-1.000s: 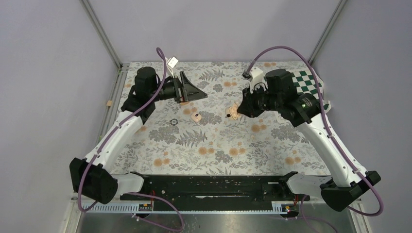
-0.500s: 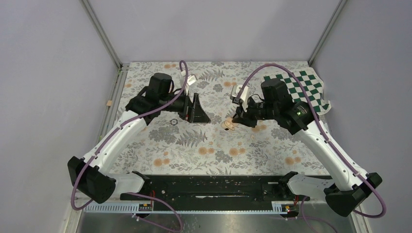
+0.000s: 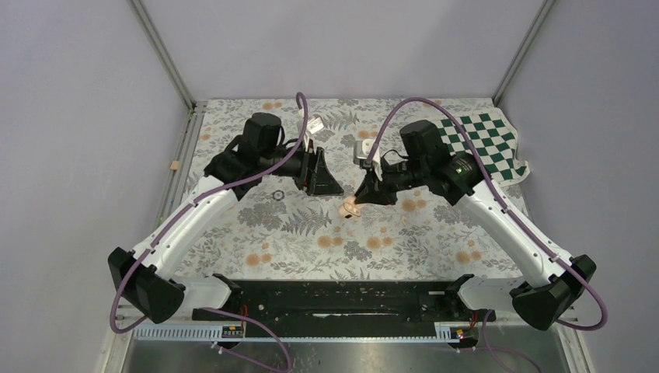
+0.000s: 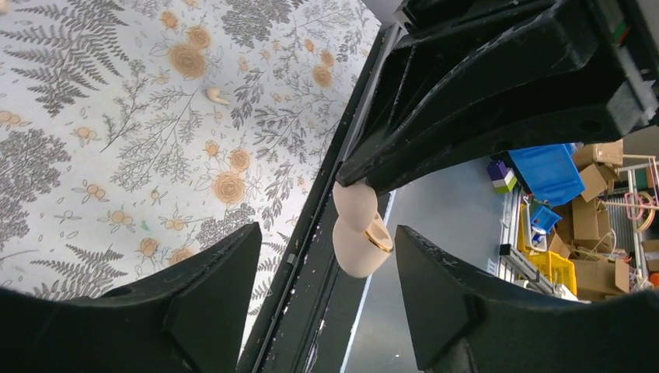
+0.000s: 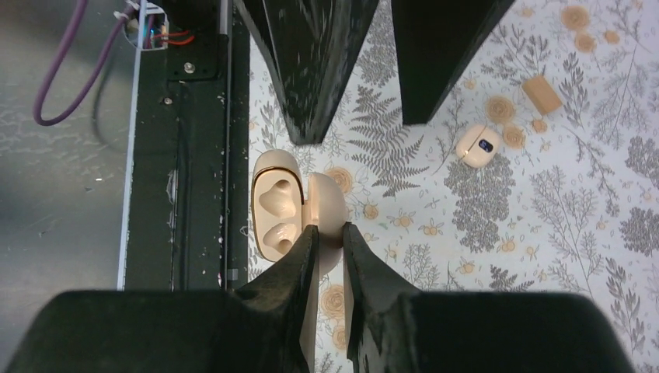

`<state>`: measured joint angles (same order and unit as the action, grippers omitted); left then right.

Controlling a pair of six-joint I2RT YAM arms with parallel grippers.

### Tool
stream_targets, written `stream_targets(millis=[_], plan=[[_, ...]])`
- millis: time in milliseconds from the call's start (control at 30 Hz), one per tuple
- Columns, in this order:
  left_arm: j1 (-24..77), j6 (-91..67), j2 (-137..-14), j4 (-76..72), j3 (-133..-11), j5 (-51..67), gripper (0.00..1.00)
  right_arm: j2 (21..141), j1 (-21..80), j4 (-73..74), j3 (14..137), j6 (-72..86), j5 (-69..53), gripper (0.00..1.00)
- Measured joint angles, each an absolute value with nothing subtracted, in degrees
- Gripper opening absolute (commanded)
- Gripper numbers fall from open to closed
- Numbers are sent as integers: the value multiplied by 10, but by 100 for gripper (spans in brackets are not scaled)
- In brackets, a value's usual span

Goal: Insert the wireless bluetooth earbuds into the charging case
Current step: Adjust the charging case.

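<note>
The right gripper [image 5: 329, 229] pinches the open charging case [image 5: 289, 205] between closely set fingers, holding it over the middle of the floral-covered counter [image 3: 420, 245], a little toward the near edge. The case is gripped at its rounded shell. Its flat inner face is turned to the wrist camera and shows two moulded hollows. The left gripper [image 4: 326, 229] hangs just beside it on the left, fingers partly open and closing on the case. Through that gap the left wrist camera sees the case from the other side, its lid swung open and a gold rim at the mouth.

One earbud [image 5: 478, 145] lies on the floral cloth beyond the left gripper's black fingers, a dark window on its pale shell, with a tan block [image 5: 542, 94] near it. The left wrist view shows a small peach bud [image 4: 216, 95] on the cloth, and whether it is the same one cannot be told. A small black ring [image 3: 277, 195] sits on the cloth toward the counter's left edge, and a green-and-white checkered cloth [image 3: 486, 140] covers the far right corner.
</note>
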<state>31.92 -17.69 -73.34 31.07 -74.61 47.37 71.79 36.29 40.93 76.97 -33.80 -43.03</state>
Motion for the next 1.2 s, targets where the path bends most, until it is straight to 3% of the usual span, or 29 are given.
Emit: stream_targets(millis=[233, 500, 867, 1200], plan=[[352, -174, -756, 303, -750, 477, 59, 724, 364, 412, 790, -335, -461, 0], [362, -175, -762, 303, -753, 480, 31, 745, 364, 415, 795, -326, -466, 0], [365, -167, -762, 317, -756, 482, 32, 748, 364, 415, 798, -323, -466, 0], [369, -157, -763, 331, -762, 480, 3, 751, 364, 419, 800, -309, -467, 0]])
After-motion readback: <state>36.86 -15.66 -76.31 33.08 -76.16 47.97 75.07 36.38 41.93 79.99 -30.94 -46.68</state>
